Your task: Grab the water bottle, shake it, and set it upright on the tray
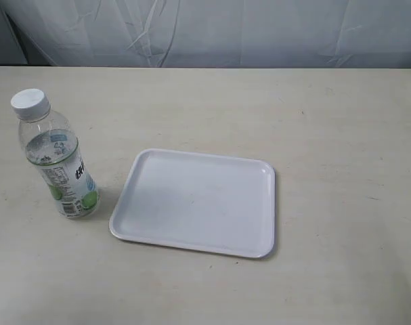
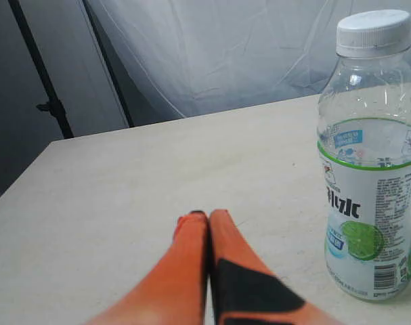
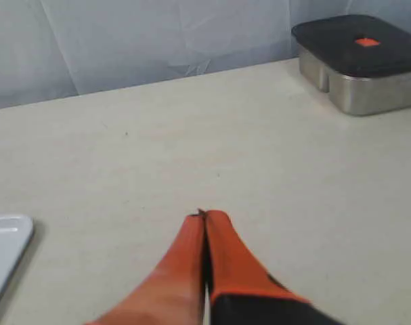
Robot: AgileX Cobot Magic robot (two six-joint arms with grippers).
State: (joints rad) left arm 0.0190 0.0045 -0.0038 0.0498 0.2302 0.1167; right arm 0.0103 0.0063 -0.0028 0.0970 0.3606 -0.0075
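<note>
The tray lies just beside the upright, capped water bottle.

Looks like a lab: beige table, white sheet backdrop.

White tray, clear water bottle, white cap, beige table

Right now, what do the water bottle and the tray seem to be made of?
The water bottle looks like clear glossy plastic: one sees through it above the label. The tray seems white plastic, smooth with a soft sheen and a moulded rim; melamine is possible.
</note>
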